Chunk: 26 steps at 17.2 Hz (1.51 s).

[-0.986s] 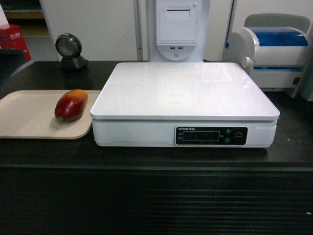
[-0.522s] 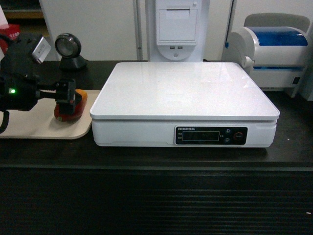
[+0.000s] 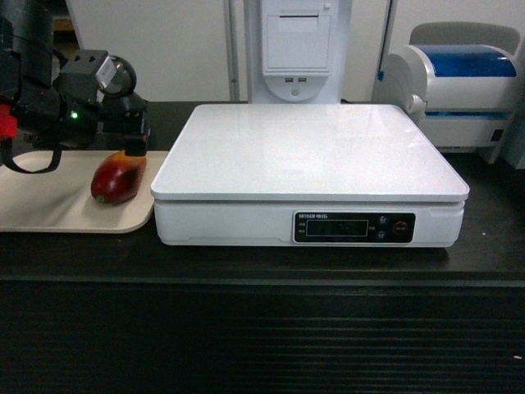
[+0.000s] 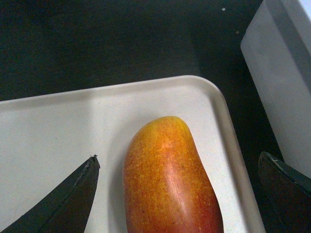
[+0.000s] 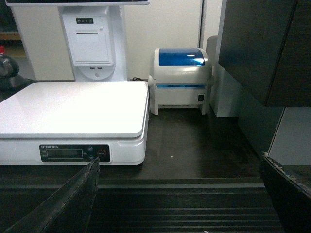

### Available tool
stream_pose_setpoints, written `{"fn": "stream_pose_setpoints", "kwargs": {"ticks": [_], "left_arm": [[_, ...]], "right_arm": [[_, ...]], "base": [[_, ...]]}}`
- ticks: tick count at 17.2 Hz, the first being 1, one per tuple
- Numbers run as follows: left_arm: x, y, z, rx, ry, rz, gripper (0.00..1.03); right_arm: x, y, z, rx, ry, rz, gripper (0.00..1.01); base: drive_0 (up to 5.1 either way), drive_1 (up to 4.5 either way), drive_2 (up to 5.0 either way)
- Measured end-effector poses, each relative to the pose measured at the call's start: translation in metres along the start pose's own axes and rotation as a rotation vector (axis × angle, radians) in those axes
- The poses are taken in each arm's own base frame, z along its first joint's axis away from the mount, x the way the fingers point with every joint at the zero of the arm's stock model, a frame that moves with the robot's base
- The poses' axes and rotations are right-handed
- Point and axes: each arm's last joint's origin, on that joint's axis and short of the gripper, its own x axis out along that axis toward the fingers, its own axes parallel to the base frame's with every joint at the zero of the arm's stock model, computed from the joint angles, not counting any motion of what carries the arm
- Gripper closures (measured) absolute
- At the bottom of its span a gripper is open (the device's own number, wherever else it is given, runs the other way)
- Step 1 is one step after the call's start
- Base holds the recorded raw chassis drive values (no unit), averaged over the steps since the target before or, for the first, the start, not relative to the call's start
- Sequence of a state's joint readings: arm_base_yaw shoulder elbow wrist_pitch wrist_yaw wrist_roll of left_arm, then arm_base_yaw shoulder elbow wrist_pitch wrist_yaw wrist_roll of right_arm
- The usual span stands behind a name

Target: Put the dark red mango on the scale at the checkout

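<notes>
**Left gripper poised over the mango, not yet gripping**

The dark red mango [image 3: 119,176] lies on the beige tray [image 3: 49,205], just beside the scale [image 3: 310,164] on the checkout [image 3: 262,328]. The left gripper [image 3: 131,139] hangs above its orange end, fingers [image 4: 63,204] spread wide either side, likely to straddle the fruit. The right gripper [image 5: 180,204], spread and empty, waits by the counter front.
</notes>
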<state>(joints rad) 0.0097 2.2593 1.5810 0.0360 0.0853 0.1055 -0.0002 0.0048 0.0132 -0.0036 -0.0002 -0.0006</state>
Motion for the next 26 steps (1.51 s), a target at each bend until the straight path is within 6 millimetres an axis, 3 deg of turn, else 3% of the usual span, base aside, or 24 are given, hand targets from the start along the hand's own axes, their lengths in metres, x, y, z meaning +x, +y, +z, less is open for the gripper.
{"fn": "stream_pose_setpoints", "kwargs": {"ticks": [1,3,10,15,19,26], "left_arm": [[0.015,0.002,-0.001,-0.007,0.052,0.004,0.05],[0.026,0.004,-0.006,-0.001,0.127,0.024,0.05],[0.044,0.010,-0.017,0.012,0.249,0.030,0.05],[0.043,0.009,-0.021,0.004,0.262,-0.006,0.06],[0.036,0.010,-0.025,0.002,0.258,-0.003,0.43],[0.005,0.008,-0.016,0.006,0.180,-0.012,0.44]], "right_arm": [[0.000,0.000,0.000,0.000,0.000,0.000,0.03],[0.000,0.000,0.000,0.000,0.000,0.000,0.03],[0.000,0.000,0.000,0.000,0.000,0.000,0.03],[0.000,0.000,0.000,0.000,0.000,0.000,0.03],[0.000,0.000,0.000,0.000,0.000,0.000,0.03],[0.000,0.000,0.000,0.000,0.000,0.000,0.03]], "base": [[0.0,0.00,0.0],[0.0,0.00,0.0],[0.0,0.00,0.0],[0.0,0.00,0.0],[0.0,0.00,0.0],[0.0,0.00,0.0]]}}
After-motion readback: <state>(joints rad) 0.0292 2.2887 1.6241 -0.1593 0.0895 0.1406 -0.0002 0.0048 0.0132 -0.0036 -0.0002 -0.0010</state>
